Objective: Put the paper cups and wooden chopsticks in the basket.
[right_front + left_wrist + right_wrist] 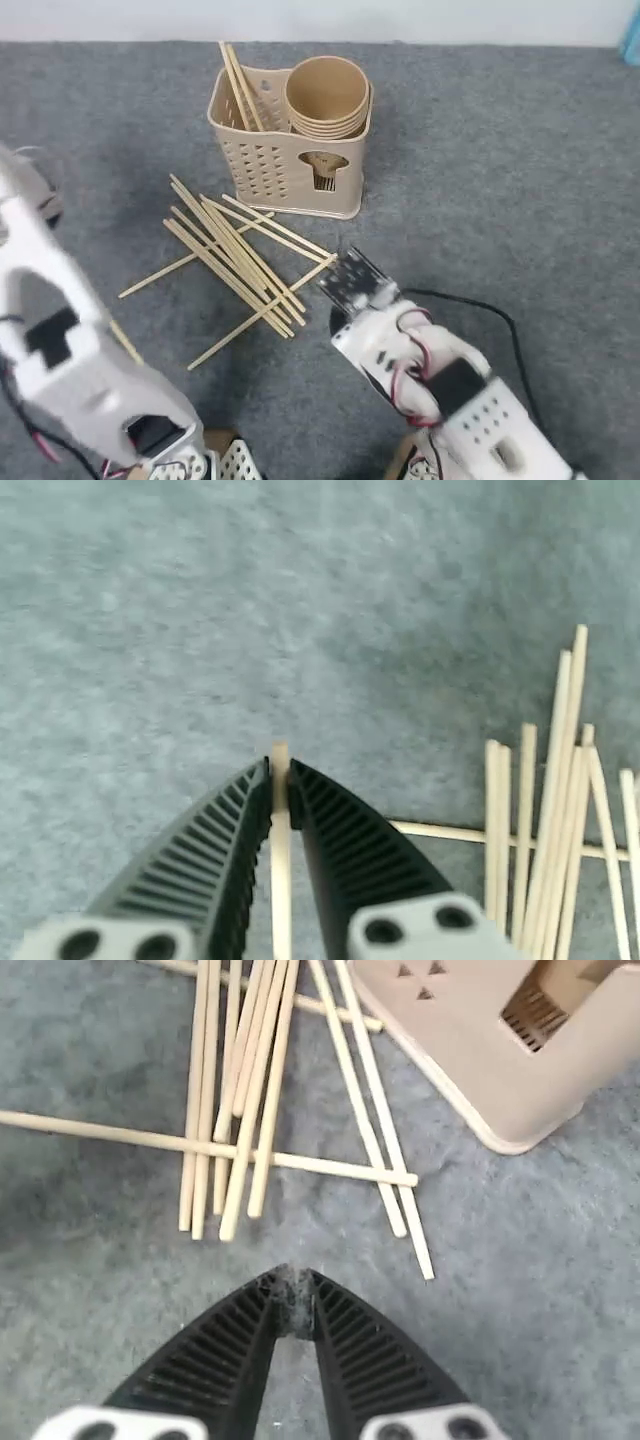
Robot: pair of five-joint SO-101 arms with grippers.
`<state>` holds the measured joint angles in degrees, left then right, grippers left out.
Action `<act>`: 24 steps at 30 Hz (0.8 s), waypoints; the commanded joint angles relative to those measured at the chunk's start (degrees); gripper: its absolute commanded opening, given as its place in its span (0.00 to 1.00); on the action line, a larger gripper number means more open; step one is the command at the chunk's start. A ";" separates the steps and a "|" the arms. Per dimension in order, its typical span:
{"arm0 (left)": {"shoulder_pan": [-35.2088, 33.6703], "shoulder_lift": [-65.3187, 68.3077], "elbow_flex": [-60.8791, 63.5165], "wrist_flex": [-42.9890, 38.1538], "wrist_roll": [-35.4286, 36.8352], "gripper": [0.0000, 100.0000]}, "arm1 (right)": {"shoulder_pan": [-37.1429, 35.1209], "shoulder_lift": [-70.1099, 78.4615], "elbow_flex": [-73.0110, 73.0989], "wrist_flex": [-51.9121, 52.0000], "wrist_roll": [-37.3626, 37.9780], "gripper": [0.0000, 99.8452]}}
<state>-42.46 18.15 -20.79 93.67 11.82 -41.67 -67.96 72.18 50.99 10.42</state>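
— Looking at the wooden chopsticks first: where do they stand?

— Two chopsticks (240, 85) lean in the left compartment of the basket (270, 165), upper middle of the high view. The paper cups (327, 88) sit stacked in the compartment beside them (so the cups look done). The loose pile (235, 262) lies on the grey tabletop (500, 180) just below and left of the basket, with the sticks crossing one another.

— And the hands?

— The left hand (279, 772) is clenched on a single chopstick (280, 865), which runs up between its ribbed fingers (220, 840) and pokes out past the tips. The right hand (291, 1295) is pinched together with nothing in it, low over the tabletop near the pile's ends farthest from the basket.

— So which step is this?

— I'd judge it the chopstick-carrying step, with one stick gripped and not yet delivered. Next it wants lifting and bringing over to the basket's left compartment, tipped upright so its end clears the rim before the hand lets go. The right hand would have to spread apart before it can take a stick from the pile.
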 commanded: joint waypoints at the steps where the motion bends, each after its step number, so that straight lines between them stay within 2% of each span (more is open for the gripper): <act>1: -4.31 -13.54 11.30 -6.77 -2.46 0.01 | -2.51 13.67 -11.43 -1.80 0.97 0.01; 6: -10.64 -18.73 19.74 -12.66 -5.10 0.01 | -8.04 32.31 -20.75 -9.01 0.70 0.09; 9: -14.77 -18.64 21.32 -16.70 -5.27 0.01 | -9.36 44.00 -27.25 -13.85 -2.02 0.09; 17: -20.66 -14.42 22.02 -24.26 -5.36 0.01 | -8.22 71.96 -45.54 -16.13 -2.64 0.08; 24: -21.36 -11.16 22.02 -27.08 -5.45 0.01 | -4.70 80.22 -53.54 -16.04 -2.55 0.08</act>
<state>-63.47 6.73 1.45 68.79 7.16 -48.26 12.22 23.38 35.87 8.57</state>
